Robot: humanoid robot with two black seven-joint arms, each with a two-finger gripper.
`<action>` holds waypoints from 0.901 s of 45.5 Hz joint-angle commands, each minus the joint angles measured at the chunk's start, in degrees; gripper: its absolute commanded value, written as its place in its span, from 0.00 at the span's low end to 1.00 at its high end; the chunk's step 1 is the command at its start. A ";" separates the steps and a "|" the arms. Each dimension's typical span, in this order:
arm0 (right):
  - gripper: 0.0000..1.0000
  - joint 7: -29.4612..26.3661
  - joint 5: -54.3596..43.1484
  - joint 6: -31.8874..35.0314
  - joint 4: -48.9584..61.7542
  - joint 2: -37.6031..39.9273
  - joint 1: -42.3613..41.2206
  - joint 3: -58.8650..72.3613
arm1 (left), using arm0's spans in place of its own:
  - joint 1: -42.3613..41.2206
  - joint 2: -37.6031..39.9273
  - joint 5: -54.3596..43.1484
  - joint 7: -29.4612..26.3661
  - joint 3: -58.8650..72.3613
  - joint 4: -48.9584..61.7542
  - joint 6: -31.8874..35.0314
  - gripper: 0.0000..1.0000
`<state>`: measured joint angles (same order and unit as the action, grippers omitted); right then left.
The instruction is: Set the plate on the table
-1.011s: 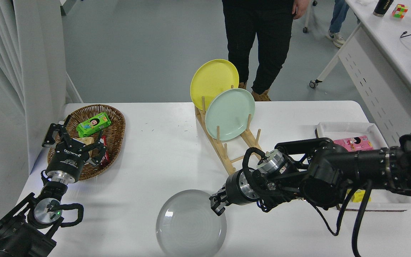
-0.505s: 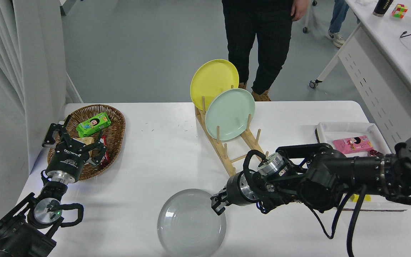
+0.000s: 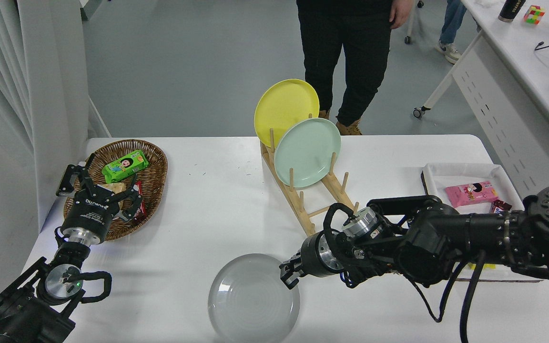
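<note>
The light grey plate [image 3: 253,299] lies low and nearly flat at the front middle of the white table [image 3: 217,214]; I cannot tell if it rests on the top. My right gripper [image 3: 288,275] reaches in from the right and is shut on the plate's upper right rim. My left gripper [image 3: 99,189] is parked at the lower left, open, at the edge of a wicker basket.
A wooden rack [image 3: 310,200] behind the right gripper holds a yellow plate [image 3: 285,110] and a mint green plate [image 3: 307,152]. The wicker basket [image 3: 153,176] holds snack packs. A white tray [image 3: 460,174] with a pink pack stands at the right. A person [image 3: 346,57] stands at the far side.
The right gripper and the grey plate have stayed in about the same place. The left arm has not moved.
</note>
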<state>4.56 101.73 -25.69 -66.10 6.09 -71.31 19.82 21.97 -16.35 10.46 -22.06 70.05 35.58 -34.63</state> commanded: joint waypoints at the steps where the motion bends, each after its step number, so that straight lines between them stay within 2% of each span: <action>1: 0.00 0.01 -0.21 0.12 0.53 -0.11 0.47 -0.13 | 0.00 0.00 0.00 0.00 0.00 -0.07 0.00 0.98; 41: 0.00 0.01 -4.79 0.12 1.50 -0.55 1.52 -0.13 | 0.00 0.00 0.00 0.00 0.00 -0.07 0.00 0.98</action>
<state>4.57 98.39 -25.58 -64.72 5.55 -69.99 19.69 21.97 -16.35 10.46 -22.06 70.05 35.57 -34.63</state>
